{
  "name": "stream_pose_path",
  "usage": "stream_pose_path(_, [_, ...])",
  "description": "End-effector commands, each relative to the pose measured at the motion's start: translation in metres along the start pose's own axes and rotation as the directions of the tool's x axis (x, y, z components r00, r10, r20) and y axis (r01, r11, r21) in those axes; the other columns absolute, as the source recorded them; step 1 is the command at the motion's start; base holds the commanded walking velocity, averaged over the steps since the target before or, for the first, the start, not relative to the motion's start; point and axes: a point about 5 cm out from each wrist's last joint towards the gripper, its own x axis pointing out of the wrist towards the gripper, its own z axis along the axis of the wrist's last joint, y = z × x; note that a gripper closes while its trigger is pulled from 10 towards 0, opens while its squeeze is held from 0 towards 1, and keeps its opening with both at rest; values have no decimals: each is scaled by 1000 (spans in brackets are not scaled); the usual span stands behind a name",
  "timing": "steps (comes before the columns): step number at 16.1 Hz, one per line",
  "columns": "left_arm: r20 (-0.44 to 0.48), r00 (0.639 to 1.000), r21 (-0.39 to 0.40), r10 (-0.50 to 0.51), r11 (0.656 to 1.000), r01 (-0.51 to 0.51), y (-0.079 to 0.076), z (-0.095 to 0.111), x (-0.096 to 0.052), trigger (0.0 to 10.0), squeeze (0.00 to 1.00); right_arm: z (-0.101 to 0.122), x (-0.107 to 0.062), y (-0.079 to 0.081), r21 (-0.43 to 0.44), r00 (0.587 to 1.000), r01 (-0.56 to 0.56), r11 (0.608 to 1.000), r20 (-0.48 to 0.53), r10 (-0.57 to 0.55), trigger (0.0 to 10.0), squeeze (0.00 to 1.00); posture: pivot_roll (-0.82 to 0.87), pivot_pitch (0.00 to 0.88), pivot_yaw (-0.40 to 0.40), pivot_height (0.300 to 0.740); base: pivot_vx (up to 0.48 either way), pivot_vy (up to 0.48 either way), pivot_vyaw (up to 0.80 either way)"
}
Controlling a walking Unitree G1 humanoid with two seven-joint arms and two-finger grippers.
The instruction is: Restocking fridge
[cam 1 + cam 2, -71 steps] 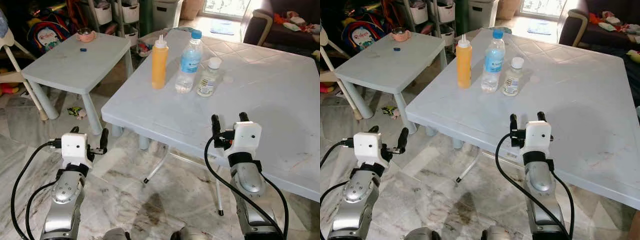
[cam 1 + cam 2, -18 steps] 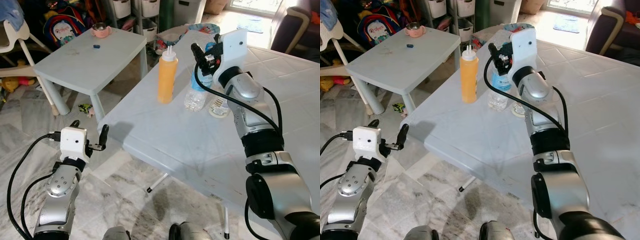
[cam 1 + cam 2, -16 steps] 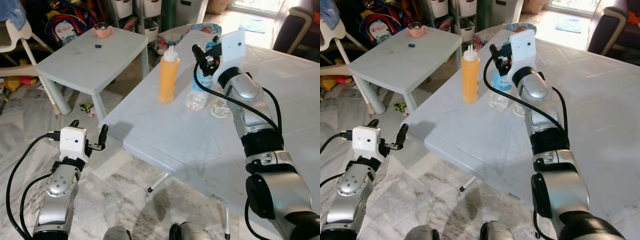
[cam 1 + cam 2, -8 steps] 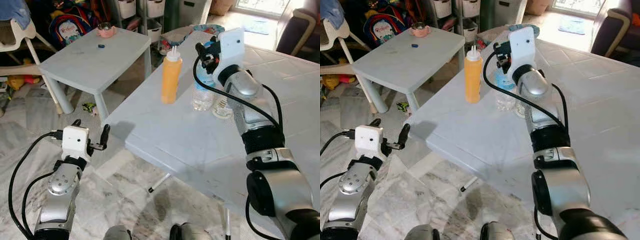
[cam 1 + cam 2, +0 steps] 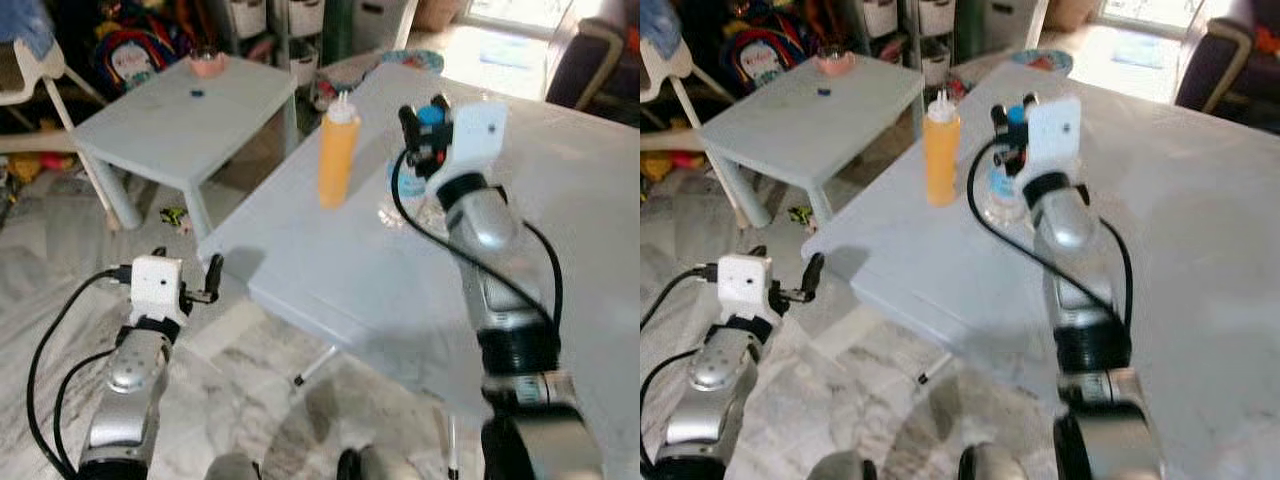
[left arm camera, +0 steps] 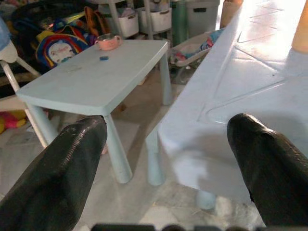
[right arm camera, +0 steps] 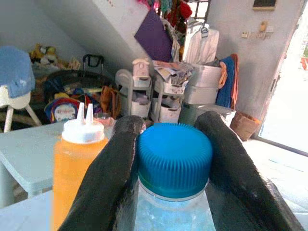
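A clear water bottle with a blue cap stands on the large pale table, beside an orange squeeze bottle with a white twin nozzle. My right gripper reaches over the table, and its two black fingers press against either side of the blue cap. The lower body of the water bottle shows beneath the gripper, blurred. My left gripper hangs low beside the table's near corner, open, with nothing between its fingers.
A small pale-blue table stands to the left with a pink bowl on it. A white chair, bags and storage drawers crowd the back. A dark sofa sits at the far right. Marble floor lies below.
The camera has shifted and blurred. My right gripper has moved up and over to the water bottle's cap and its fingers have shut on it. The left arm has stayed low.
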Motion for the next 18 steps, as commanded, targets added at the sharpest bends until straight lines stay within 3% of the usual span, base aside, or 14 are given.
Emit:
stream_pose_path(1, [-8, 1000, 5, 8, 1000, -8, 2, 0, 0, 10000, 0, -1, -7, 9, 28, 1000, -19, 999, 2, 19, 3647, 0, 45, 6, 2, 740, 0, 0, 0])
stream_pose_path(2, [-4, 1000, 6, 20, 1000, -20, 4, 1, 2, 10000, 0, 1, -13, 10, 48, 1000, -6, 999, 26, 5, 9882, 0, 44, 3, -2, 740, 0, 0, 0])
stream_pose_path(6, [-3, 999, 11, 41, 999, -41, 6, 1, 4, 10000, 0, 2, -30, 13, 142, 998, 17, 990, 59, -26, 10000, 0, 29, 0, -4, 740, 0, 0, 0])
stream_pose_path(11, [-11, 1000, -1, 28, 1000, -28, -3, -2, 4, 10000, 0, 3, -34, 9, 162, 997, 61, 985, 31, -67, 10000, 0, 12, 0, -7, 740, -212, 0, 0])
stream_pose_path(13, [-8, 1000, -4, 30, 1000, -30, -3, -1, 6, 10000, 0, -2, -36, 5, 102, 993, 118, 988, -7, -118, 10000, 0, 6, 2, -8, 740, -279, 0, 0])
stream_pose_path(16, [-12, 999, -6, 34, 999, -34, -2, -3, 4, 10000, 0, -8, -40, 4, 106, 991, 131, 986, -27, -129, 10000, 0, 3, 9, -8, 740, -296, 0, 0])
stream_pose_path(18, [-16, 999, -6, 32, 999, -32, -3, -4, 4, 10000, 0, -13, -42, -2, 64, 983, 178, 982, -46, -176, 10000, 0, 6, 10, -7, 740, -354, 0, 0])
